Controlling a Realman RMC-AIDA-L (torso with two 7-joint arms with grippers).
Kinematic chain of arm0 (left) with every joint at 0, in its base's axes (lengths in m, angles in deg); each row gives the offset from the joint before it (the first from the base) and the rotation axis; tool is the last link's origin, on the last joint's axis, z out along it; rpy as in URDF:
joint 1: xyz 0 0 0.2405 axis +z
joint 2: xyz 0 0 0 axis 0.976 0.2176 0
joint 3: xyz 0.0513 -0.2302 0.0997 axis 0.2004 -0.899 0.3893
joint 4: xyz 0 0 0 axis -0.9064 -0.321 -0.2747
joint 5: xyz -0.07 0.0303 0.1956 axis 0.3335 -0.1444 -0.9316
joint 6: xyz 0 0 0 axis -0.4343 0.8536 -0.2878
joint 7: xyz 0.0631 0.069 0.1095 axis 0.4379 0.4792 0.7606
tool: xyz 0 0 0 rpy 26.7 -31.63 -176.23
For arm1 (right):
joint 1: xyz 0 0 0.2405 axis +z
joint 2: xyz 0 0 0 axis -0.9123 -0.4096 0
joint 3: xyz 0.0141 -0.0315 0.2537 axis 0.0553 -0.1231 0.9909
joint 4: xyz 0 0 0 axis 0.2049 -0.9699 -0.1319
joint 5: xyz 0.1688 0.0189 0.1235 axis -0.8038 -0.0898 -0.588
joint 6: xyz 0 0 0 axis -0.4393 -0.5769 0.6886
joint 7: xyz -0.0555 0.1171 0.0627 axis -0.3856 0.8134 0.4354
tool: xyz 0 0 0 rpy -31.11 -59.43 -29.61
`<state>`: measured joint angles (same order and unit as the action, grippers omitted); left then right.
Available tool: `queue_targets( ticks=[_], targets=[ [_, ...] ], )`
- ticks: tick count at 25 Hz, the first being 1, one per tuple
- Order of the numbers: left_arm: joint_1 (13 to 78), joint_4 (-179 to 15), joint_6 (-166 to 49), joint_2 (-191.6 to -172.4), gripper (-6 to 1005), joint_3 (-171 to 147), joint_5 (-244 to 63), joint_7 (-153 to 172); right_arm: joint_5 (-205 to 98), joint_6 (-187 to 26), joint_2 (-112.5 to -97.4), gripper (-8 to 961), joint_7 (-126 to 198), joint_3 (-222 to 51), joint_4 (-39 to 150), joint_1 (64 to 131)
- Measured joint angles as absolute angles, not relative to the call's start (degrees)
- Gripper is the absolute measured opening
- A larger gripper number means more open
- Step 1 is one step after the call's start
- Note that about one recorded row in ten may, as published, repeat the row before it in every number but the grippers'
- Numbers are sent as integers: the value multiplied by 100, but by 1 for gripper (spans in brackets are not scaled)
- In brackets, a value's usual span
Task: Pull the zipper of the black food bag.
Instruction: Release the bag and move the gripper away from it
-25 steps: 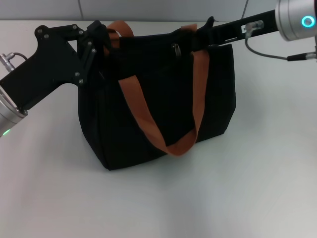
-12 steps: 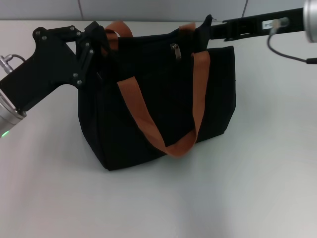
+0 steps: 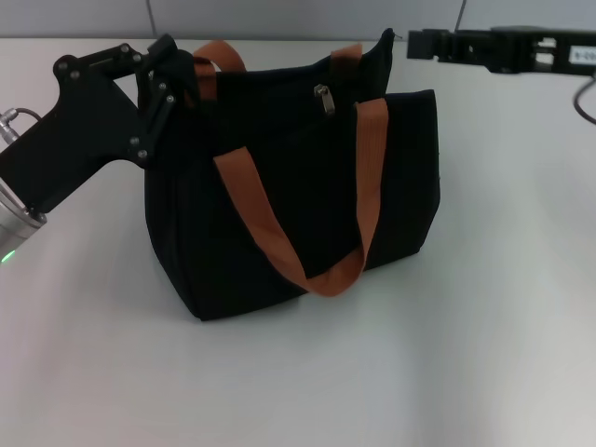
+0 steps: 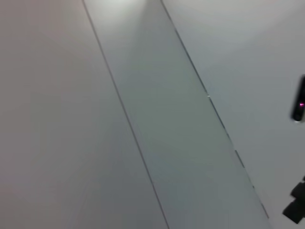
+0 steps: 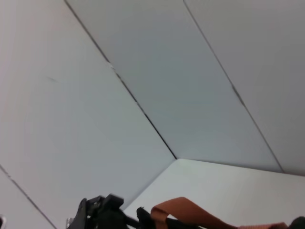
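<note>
Standing upright on the white table (image 3: 484, 335), the black food bag (image 3: 298, 214) fills the middle of the head view, one of its two rust-brown strap handles (image 3: 321, 275) draped down the near face. The zipper (image 3: 325, 98) hangs at the top edge, toward 12 o'clock on the bag. The left gripper (image 3: 172, 79) presses against the bag's upper corner at 10 o'clock, though whether its fingers pinch fabric I cannot tell. The right gripper (image 3: 414, 44) sits at 2 o'clock, just beside the raised corner and apart from it (finger state unclear). The left wrist view shows wall panels (image 4: 143, 114) and black parts at the right edge; the right wrist view catches a strap and the left gripper.
</note>
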<state>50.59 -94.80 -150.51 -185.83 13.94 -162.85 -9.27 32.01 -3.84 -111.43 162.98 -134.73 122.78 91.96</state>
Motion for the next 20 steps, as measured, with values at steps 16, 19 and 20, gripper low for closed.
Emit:
queue_targets(
  ticks=[16, 19, 20],
  targets=[
    [5281, -9679, -15039, -18505, 617, 1385, -16287, -1986, 2802, 1121, -11034, 552, 12543, -11968, 9802, 9064],
    [5440, -10024, -15054, -18487, 663, 1502, -16344, -2553, 2800, 1125, -10998, 553, 11897, -11891, 9325, 9023],
    [5492, -10143, -15070, -18470, 678, 1567, -16387, -2762, 2800, 1121, -10997, 553, 11707, -11852, 9194, 9016]
  ],
)
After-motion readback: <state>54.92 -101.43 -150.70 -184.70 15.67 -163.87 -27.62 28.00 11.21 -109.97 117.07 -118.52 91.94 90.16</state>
